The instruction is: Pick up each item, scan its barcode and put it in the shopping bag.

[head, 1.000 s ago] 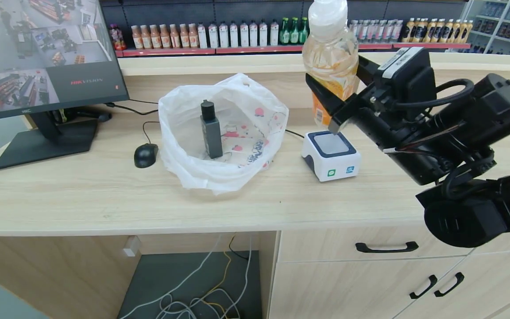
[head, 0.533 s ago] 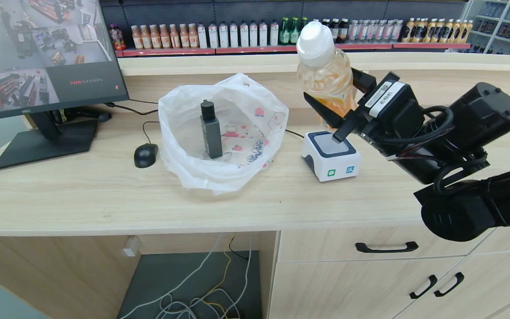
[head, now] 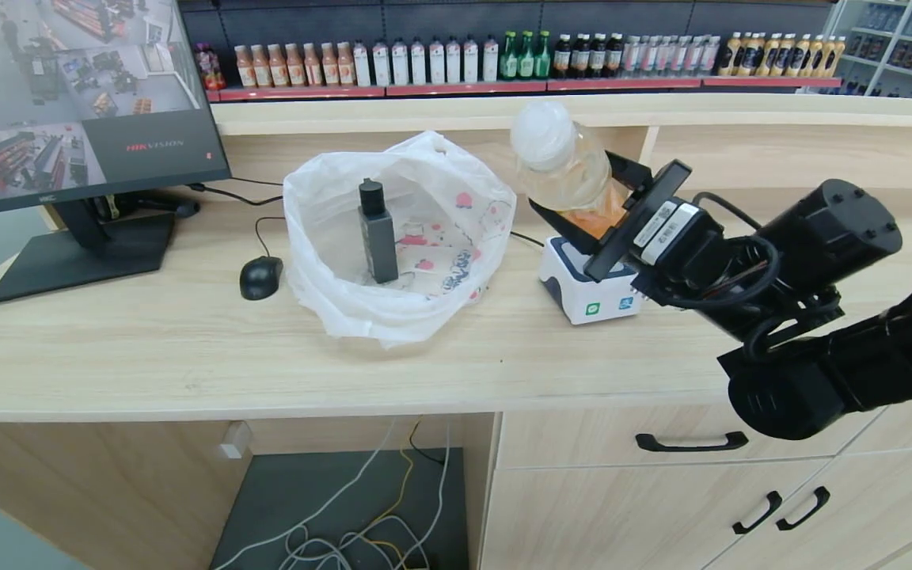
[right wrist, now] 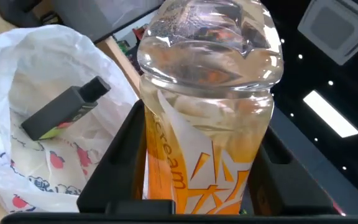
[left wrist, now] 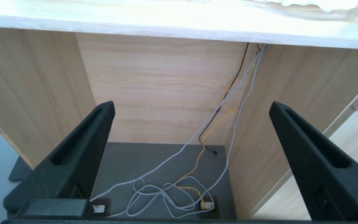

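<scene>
This is a shop, seen at its checkout counter (head: 187, 348). Behind it run shelves (head: 456, 89) lined with rows of bottled drinks (head: 424, 59). On the counter a barcode scanner (head: 583, 299) stands just beside an open plastic bag (head: 329, 293), with a mouse (head: 260, 277) and a monitor (head: 68, 95) showing security-camera views of store aisles.

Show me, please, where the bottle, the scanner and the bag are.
bottle (head: 575, 170), head view, on its clear upper body.
scanner (head: 594, 299), head view, on its white front face.
bag (head: 393, 317), head view, on its front wall.
</scene>
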Controlling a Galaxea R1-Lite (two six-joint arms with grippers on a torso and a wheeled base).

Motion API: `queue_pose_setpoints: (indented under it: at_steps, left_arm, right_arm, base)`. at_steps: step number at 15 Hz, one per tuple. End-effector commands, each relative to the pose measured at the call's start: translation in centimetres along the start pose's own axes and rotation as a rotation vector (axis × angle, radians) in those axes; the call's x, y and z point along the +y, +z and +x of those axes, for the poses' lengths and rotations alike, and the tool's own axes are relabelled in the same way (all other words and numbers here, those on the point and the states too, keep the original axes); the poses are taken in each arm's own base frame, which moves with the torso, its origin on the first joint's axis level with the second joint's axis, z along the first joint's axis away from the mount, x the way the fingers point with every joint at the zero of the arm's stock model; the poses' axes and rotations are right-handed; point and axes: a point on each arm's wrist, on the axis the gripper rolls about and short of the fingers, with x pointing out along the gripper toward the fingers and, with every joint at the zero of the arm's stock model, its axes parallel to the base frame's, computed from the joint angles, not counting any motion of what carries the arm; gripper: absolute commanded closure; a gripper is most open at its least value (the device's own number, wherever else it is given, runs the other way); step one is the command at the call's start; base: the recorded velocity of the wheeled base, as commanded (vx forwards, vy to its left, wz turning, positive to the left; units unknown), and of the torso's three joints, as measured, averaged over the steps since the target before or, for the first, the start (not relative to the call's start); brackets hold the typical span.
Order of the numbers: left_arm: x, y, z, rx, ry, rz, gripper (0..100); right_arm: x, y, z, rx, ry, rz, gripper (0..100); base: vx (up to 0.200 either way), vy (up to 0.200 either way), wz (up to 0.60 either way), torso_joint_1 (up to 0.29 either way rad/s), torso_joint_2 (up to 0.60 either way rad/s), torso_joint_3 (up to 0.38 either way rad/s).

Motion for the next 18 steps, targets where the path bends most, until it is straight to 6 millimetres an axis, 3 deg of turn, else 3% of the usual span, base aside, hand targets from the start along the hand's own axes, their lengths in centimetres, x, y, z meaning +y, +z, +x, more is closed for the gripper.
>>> queue_pose_setpoints:
  at_steps: [1, 3, 9, 18]
  left_arm:
    - [0.0, 0.0, 0.0, 0.000, 0.000, 0.000, 0]
    - [0.0, 0.0, 0.0, 0.000, 0.000, 0.000, 0]
    - [0.0, 0.0, 0.0, 0.000, 0.000, 0.000, 0]
    - [0.0, 0.0, 0.0, 0.000, 0.000, 0.000, 0]
  right_arm:
    - [1.9, -1.2, -0.3, 0.003, 0.058, 0.010, 100]
    - [2.0, -1.9, -0.8, 0.001, 0.081, -0.001, 100]
    - [-0.6, -3.9, -2.1, 0.020, 0.058, -0.069, 100]
    - [-0.8, -4.7, -2.7, 0.014, 0.084, -0.076, 100]
  base:
    - [0.000, 0.000, 0.00, 0.000, 0.00, 0.000]
    - [0.000, 0.000, 0.00, 0.000, 0.00, 0.000]
    - [0.000, 0.000, 0.00, 0.000, 0.00, 0.000]
    - [0.000, 0.000, 0.00, 0.000, 0.00, 0.000]
